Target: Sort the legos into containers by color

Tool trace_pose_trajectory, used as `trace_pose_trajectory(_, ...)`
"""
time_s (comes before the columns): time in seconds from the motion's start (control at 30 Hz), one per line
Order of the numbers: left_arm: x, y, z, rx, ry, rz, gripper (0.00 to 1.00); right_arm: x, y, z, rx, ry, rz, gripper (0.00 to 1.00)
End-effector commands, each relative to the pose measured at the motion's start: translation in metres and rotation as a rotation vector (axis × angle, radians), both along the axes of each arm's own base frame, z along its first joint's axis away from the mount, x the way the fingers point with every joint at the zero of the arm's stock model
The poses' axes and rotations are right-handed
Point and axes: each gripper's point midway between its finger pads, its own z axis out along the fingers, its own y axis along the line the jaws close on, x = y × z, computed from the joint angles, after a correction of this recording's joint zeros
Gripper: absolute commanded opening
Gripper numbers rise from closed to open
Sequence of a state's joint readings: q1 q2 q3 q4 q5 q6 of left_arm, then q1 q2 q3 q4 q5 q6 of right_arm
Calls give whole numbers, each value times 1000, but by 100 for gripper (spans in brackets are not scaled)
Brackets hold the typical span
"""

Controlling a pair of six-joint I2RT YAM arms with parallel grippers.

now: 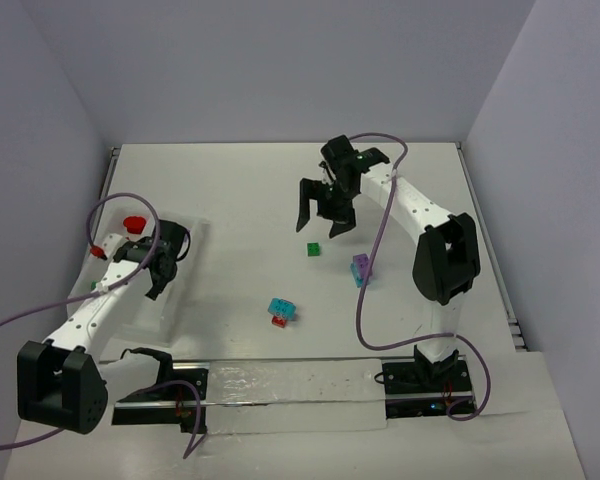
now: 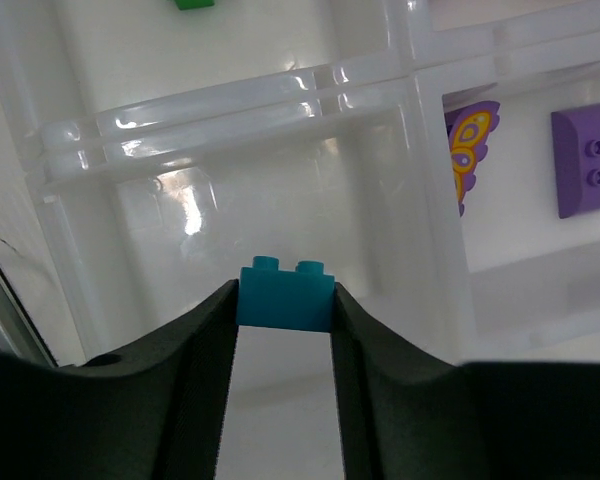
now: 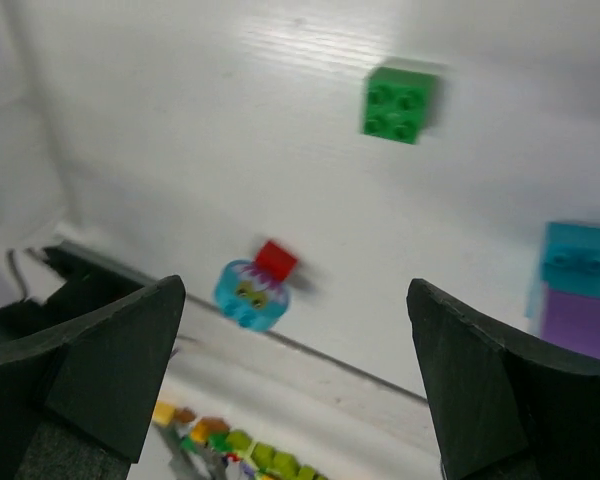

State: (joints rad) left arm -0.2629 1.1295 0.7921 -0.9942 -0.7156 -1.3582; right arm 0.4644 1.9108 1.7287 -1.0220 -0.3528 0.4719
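Left claw (image 2: 284,315) grips a cyan brick (image 2: 285,293) over a tray compartment (image 2: 230,100). Right claw (image 1: 321,230) gapes wide, with the green brick (image 1: 312,249) just below it in the top view.

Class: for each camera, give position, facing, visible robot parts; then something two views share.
Top external: above, behind the robot, overlooking the table; left arm, right arm show.
Left wrist: wrist-mounted, faces into the tray; left fingers grip a cyan brick.
Right wrist: wrist-mounted, faces the table; open right fingers show.
Shared, top and right wrist: green brick.
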Motion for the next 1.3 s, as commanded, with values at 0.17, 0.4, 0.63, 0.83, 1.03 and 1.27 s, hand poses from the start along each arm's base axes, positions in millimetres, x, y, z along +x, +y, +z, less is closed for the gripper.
trace_pose_trajectory(0.17, 29, -2, 33, 35, -9, -109, 96, 18, -50, -11, -265, -227, -101, 100)
trace_pose_trajectory(0.4, 69, -13, 79, 92, 64, -268, 99, 29, -42, -34, -372, -346, -92, 97)
trace_pose_trajectory(0.63, 114, -42, 114, 40, 41, -451, 99, 31, -25, -63, -329, -297, -47, 97)
trace_pose_trajectory(0.83, 132, -70, 132, -37, -39, -579, 99, 32, -6, -85, -298, -258, -8, 92)
trace_pose_trajectory(1.03, 134, -82, 139, -70, -58, -660, 99, 31, 0, -107, -299, -221, -30, 77)
trace_pose_trajectory(1.27, 136, -85, 140, -66, -49, -701, 99, 34, 6, -119, -299, -211, -41, 55)
